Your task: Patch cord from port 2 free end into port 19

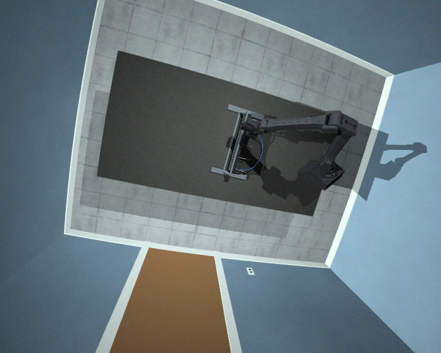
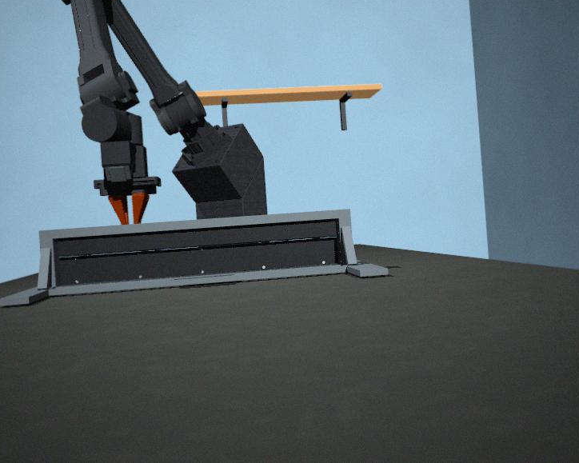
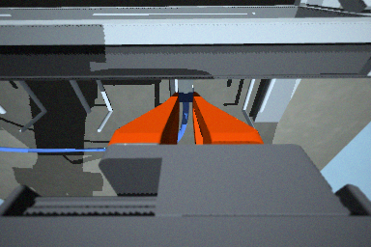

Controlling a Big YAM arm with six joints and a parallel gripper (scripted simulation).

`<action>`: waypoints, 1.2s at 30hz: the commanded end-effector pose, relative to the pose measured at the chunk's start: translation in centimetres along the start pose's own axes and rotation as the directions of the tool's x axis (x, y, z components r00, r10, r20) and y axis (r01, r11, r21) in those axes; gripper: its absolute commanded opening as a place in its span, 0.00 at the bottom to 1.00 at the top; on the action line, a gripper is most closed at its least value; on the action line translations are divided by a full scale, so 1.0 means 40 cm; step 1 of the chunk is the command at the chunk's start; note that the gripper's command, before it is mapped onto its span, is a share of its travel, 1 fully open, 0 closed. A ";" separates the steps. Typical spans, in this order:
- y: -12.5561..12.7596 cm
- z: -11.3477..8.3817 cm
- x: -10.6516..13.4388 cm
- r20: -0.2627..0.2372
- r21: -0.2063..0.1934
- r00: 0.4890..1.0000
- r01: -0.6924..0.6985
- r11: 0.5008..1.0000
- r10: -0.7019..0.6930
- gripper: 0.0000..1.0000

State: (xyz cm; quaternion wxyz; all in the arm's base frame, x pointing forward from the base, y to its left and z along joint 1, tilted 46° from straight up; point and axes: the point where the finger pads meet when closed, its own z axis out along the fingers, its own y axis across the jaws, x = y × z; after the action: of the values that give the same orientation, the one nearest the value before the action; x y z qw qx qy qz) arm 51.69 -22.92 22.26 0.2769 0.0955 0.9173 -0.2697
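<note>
"One plug (image 3: 185,96), dark blue: where was it?"

"Between the fingertips, just beside the panel side of the rack (image 1: 219,170) (image 2: 289,217) (image 3: 232,33). Port number and latch: couldn't tell."

"Tool?"

"Gripper (image 1: 251,123) (image 2: 130,221) (image 3: 185,97) was closed down on the plug, narrow gap, orange fingers pointing down. Top view: far end of the rack. Exterior: left part, behind the top rail."

"Cord?"

"Blue cord (image 1: 262,149) (image 3: 48,150) left the plug between the fingers. From above it bowed right of the rack and curved back to its near end."

"Rack?"

"Upright, feet on the dark table (image 1: 161,113) (image 2: 289,355)."

"Rest, quick."

"Black arm (image 1: 295,124) (image 2: 91,25) reached in from the right in the top view. Orange-tan shelf (image 2: 289,93) on the far wall, exterior. Done."
</note>
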 end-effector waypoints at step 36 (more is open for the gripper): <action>-0.017 -0.023 -0.025 0.040 0.005 0.999 -0.003 1.000 0.002 0.00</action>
State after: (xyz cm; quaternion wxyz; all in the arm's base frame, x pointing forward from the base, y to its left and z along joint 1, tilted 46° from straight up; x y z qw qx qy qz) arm 51.80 -22.95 22.31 0.2796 0.0940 0.9167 -0.2695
